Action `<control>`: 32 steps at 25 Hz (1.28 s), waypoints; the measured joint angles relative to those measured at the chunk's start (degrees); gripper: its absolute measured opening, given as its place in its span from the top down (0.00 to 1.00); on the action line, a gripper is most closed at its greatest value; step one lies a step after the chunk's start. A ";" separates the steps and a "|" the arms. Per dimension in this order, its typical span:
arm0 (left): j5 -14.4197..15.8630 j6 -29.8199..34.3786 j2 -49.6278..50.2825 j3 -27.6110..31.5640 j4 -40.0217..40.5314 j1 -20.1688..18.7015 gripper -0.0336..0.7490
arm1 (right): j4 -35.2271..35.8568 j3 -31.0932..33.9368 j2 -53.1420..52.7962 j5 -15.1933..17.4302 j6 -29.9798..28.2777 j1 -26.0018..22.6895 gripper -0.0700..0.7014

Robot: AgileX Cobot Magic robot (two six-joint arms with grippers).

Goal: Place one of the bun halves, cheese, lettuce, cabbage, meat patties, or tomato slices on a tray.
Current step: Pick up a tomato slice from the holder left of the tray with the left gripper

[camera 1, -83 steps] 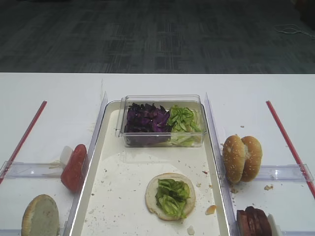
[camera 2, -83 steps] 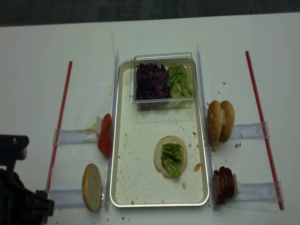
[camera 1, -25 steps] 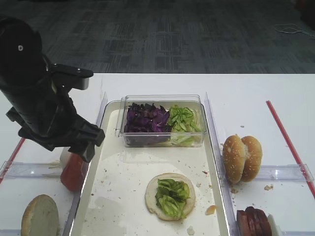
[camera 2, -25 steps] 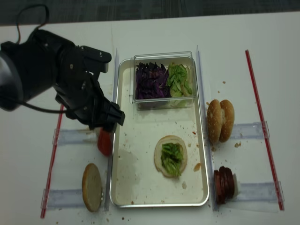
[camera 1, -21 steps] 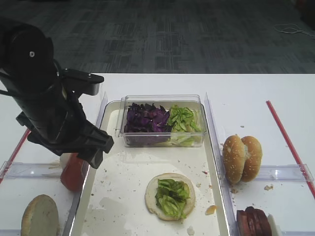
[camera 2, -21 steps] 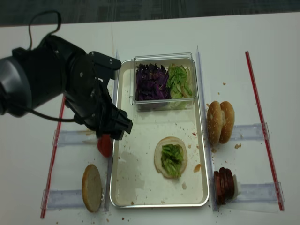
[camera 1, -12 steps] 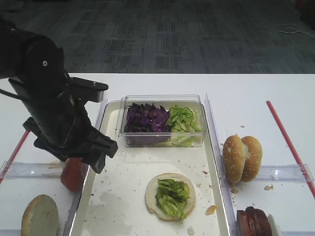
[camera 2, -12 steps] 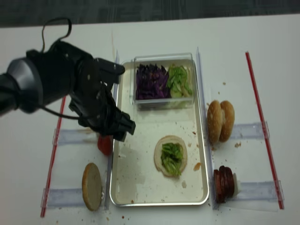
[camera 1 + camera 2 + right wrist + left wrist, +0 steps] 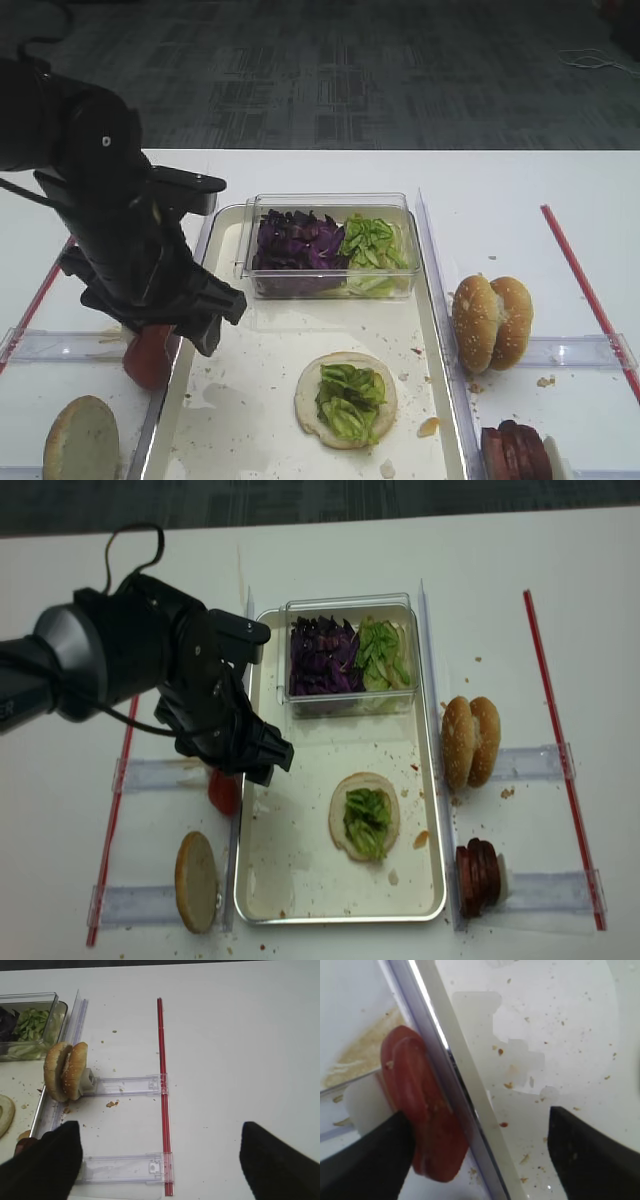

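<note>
The desk is a plain white surface, marked on each side by a red strip running front to back and by clear plastic holders laid across it; crumbs are scattered over it. Behind the desk lies dark grey patterned carpet. The tray sits at the centre of the desk, speckled with crumbs, and carries a clear plastic box at its far end with the cabbage in the left half and the lettuce in the right half. Nearer the front of the tray lies one cut-face-up bun half topped with green leaf strips. The other bun halves stand on edge outside the tray: a seeded pair to the right and a single one at front left. The meat patties stand stacked on edge at front right. The tomato slices stand on edge against a white stop, just outside the left rim of the tray. The left pincer hangs above them with its jaws wide apart and nothing between them, one finger on the tomato side and one over the tray floor. The right pincer is also spread wide and empty above the bare right side of the desk.
</note>
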 joint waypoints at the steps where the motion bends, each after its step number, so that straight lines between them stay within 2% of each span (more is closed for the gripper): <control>1: 0.00 0.00 0.40 0.00 0.00 0.00 0.27 | 0.00 0.00 0.00 0.00 0.00 0.00 0.05; 8: -0.13 0.00 1.52 -0.09 0.00 0.00 0.32 | 0.00 0.00 0.00 0.00 0.00 0.00 0.05; 18: -0.13 -1.31 1.52 -0.09 2.76 0.00 0.49 | 0.00 0.00 0.00 0.00 0.00 0.00 0.05; 28: -0.13 -2.44 1.52 -0.09 4.55 0.00 0.75 | 0.00 0.00 0.00 0.00 0.00 0.00 0.05; 32: -0.13 -2.44 1.52 -0.09 4.86 0.00 0.81 | 0.00 0.00 0.00 0.00 0.00 0.00 0.05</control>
